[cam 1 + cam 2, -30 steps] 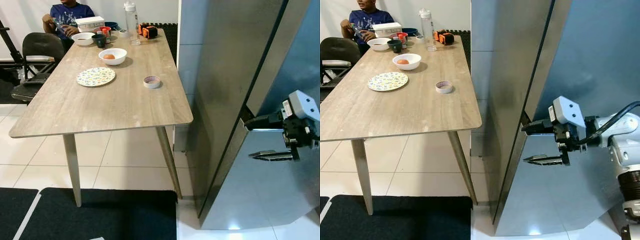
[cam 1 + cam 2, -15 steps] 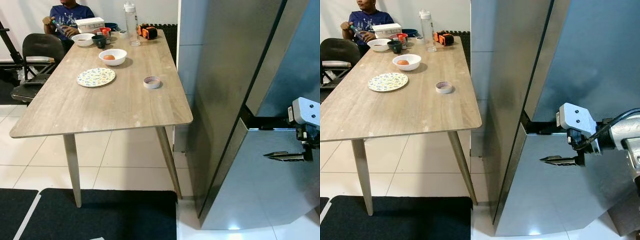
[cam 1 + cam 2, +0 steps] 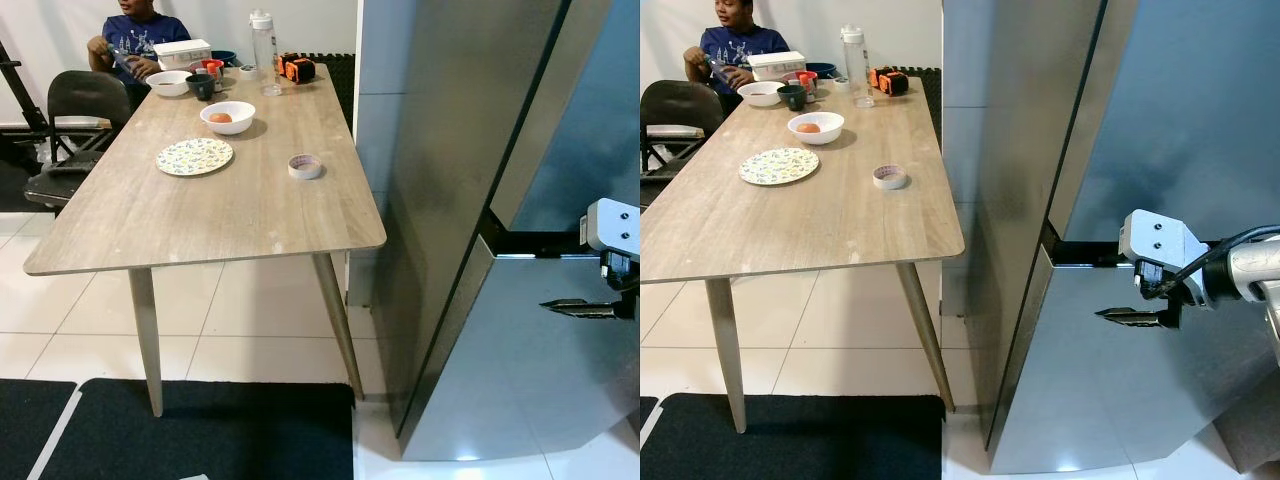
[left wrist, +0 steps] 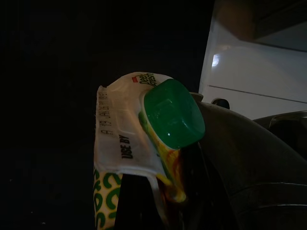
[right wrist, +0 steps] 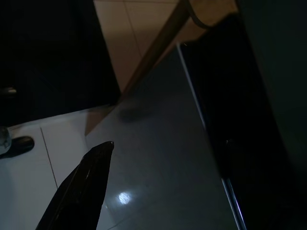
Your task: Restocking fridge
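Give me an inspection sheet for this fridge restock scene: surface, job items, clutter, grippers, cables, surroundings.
Surface: wooden table, left of the fridge.
Job's things: grey fridge; doors look shut, dark gap between upper and lower door. Green-capped pouch held in the left gripper.
Clutter: patterned plate, white bowl with an orange item, tape roll, clear bottle.
Grippers: right gripper open, at the door gap.
Cables: black cable on the right arm.
Surroundings: seated person, black chair, tiled floor, dark mat.

The pouch [image 4: 144,153] runs off the frame's lower edge.
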### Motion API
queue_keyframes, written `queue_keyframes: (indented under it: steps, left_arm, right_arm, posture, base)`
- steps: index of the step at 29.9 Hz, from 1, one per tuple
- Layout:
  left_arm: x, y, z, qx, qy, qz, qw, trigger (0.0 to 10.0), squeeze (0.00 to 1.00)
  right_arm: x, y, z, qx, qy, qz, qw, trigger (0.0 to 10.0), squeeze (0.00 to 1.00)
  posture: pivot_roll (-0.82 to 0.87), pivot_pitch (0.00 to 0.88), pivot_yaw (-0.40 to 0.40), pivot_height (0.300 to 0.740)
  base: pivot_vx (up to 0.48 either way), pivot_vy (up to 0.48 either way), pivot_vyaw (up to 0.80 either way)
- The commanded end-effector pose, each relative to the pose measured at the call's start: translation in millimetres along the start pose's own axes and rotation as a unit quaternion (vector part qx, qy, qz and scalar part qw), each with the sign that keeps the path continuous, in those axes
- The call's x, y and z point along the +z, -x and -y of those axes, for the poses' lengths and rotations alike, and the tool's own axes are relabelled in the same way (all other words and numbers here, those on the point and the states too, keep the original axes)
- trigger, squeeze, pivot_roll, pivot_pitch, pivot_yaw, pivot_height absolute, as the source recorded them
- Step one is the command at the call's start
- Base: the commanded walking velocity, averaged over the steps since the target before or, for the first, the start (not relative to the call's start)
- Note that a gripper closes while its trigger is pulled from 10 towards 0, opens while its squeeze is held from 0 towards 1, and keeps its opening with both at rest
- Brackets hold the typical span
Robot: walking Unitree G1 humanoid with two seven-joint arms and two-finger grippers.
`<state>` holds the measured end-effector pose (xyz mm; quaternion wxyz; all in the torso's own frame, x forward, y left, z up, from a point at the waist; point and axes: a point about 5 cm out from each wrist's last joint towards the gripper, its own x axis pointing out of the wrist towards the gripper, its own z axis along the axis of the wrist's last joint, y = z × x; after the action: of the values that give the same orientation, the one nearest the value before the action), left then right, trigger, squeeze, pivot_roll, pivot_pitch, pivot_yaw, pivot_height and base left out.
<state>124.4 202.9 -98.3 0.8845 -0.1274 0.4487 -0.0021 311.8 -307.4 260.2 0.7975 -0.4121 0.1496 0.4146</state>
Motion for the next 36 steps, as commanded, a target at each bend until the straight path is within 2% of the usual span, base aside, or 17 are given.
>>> queue_keyframes:
  steps: [1,7,9,13,19,28,36]
  left_arm:
    - [-13.4,0.4,9.9,-0.020,0.006,-0.023,1.000,10.0,0.00]
    - [-13.8,0.4,10.2,-0.020,0.006,-0.023,1.000,10.0,0.00]
    - [-13.8,0.5,9.9,-0.020,0.004,-0.024,1.000,10.0,0.00]
    - [-14.0,0.7,9.6,-0.020,0.004,-0.024,1.000,10.0,0.00]
    - [-14.4,0.9,9.3,-0.019,0.003,-0.026,0.999,10.0,0.00]
    - [-15.4,1.0,9.9,-0.020,0.004,-0.027,0.999,10.0,0.00]
    - [-16.0,1.1,10.4,-0.021,0.001,-0.028,0.999,10.0,0.00]
  right_arm:
    - [-4.6,-6.8,-4.2,0.012,-0.009,-0.011,1.000,10.0,0.00]
    - [-8.4,-17.4,-10.7,0.025,0.000,-0.023,0.999,10.0,0.00]
    - [-3.9,-27.6,-13.1,0.032,0.017,-0.016,0.999,10.0,0.00]
    - [2.4,-35.3,-18.8,0.055,0.029,0.000,0.998,10.0,0.00]
    - [5.4,-40.0,-24.3,0.082,0.040,0.005,0.996,10.0,0.00]
    - [9.9,-36.0,-17.4,0.091,0.046,0.007,0.995,10.0,0.00]
    - [17.8,-41.2,-9.1,0.110,0.072,-0.014,0.991,10.0,0.00]
  posture:
    - [-0.10,0.093,-0.029,0.740]
    - [-0.10,0.094,-0.026,0.740]
    - [-0.10,0.094,-0.026,0.740]
    - [-0.09,0.094,-0.025,0.740]
    - [-0.09,0.094,-0.025,0.740]
    - [-0.10,0.096,-0.028,0.740]
    - [-0.10,0.096,-0.030,0.740]
  base:
    - [0.000,0.000,0.00]
    - [0.000,0.000,0.00]
    - [0.000,0.000,0.00]
    - [0.000,0.000,0.00]
    - [0.000,0.000,0.00]
    - [0.000,0.000,0.00]
    - [0.000,0.000,0.00]
